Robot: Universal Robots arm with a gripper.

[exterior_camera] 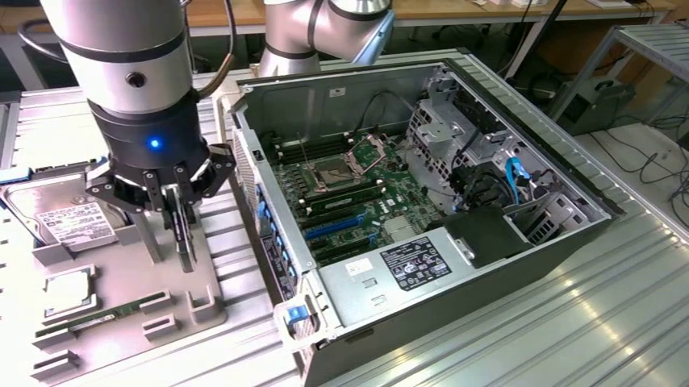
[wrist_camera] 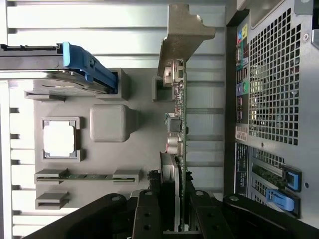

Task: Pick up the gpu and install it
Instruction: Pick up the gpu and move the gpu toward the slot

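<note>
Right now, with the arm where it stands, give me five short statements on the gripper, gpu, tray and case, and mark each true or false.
1. The gripper grips the gpu edge-on. True.
2. The case is closed. False: its side is open and the motherboard shows.
3. The gpu sits in the motherboard. False: it is over the tray, outside the case.
4. A hard drive rests on the tray. True.
5. The tray holds a RAM stick. True.
</note>
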